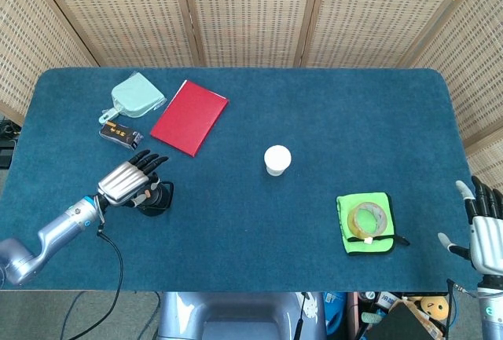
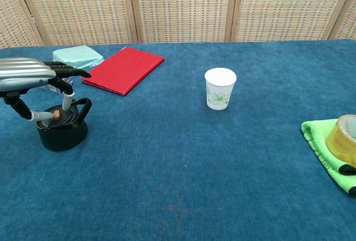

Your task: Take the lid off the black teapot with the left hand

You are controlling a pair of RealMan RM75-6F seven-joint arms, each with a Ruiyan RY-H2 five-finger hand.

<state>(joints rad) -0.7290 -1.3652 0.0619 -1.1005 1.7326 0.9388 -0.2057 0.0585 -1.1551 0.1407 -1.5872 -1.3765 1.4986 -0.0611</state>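
The black teapot (image 2: 61, 133) stands at the front left of the blue table, its handle up and a small orange knob (image 2: 56, 115) on its lid. My left hand (image 2: 25, 74) hovers right over it, fingers apart and most pointing right and nearly level, thumb tip beside the knob and another fingertip (image 2: 67, 103) just above the lid's far side. In the head view the left hand (image 1: 127, 184) covers part of the teapot (image 1: 163, 196). My right hand (image 1: 487, 234) sits off the table's front right corner, fingers spread, holding nothing.
A white paper cup (image 2: 220, 88) stands mid-table. A red book (image 2: 123, 68) lies behind the teapot, with a mint-green item (image 1: 137, 95) and a small black box (image 1: 119, 132) at the far left. A green cloth (image 1: 354, 239) carrying a tape roll (image 1: 367, 219) lies front right.
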